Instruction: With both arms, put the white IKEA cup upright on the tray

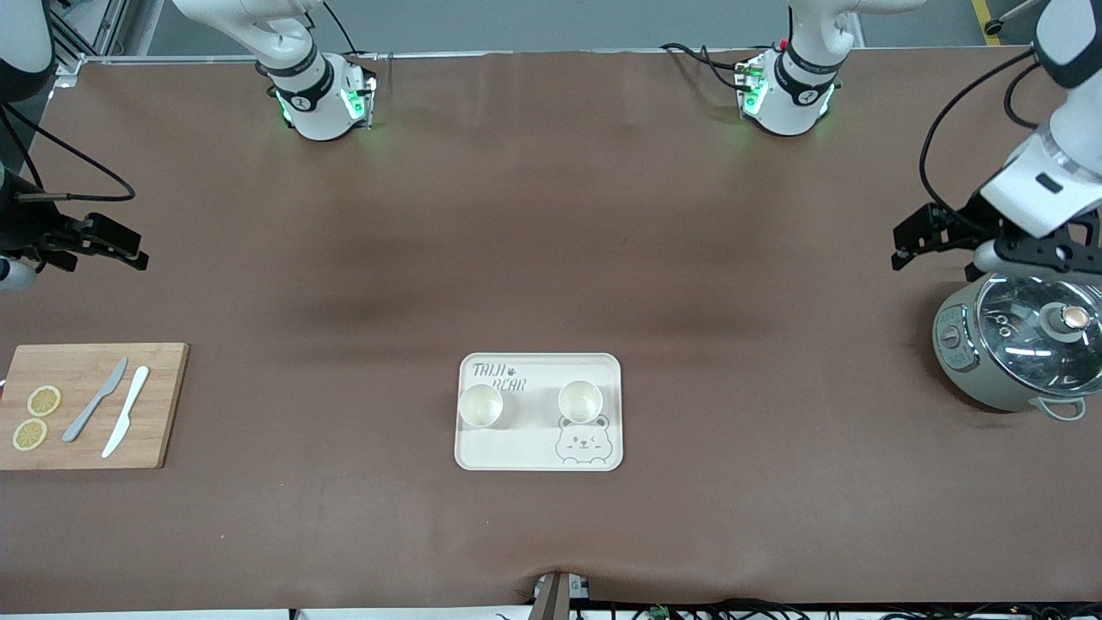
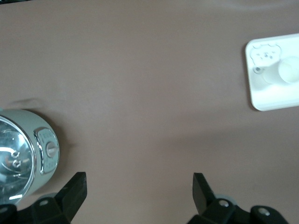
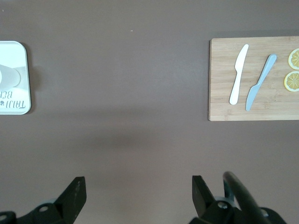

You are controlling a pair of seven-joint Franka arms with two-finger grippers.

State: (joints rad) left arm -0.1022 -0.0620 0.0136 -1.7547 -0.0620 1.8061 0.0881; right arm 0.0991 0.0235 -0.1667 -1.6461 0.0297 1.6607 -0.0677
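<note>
The cream tray (image 1: 525, 448) printed "TAIJI BEAR" lies in the middle of the table, toward the front camera. Two white cups stand upright on it, one (image 1: 479, 406) toward the right arm's end and one (image 1: 579, 400) toward the left arm's end. My left gripper (image 1: 904, 245) is open and empty, in the air at the left arm's end of the table beside a cooker. My right gripper (image 1: 129, 251) is open and empty, in the air at the right arm's end. The left wrist view shows its open gripper (image 2: 139, 186), the tray (image 2: 266, 100) and one cup (image 2: 289, 70). The right wrist view shows its open gripper (image 3: 138, 189) and the tray's edge (image 3: 18, 105).
A grey electric cooker with a glass lid (image 1: 1016, 344) stands at the left arm's end, under the left wrist (image 2: 23, 158). A wooden cutting board (image 1: 86, 405) at the right arm's end holds a grey knife (image 1: 95, 400), a white knife (image 1: 126, 412) and two lemon slices (image 1: 43, 400).
</note>
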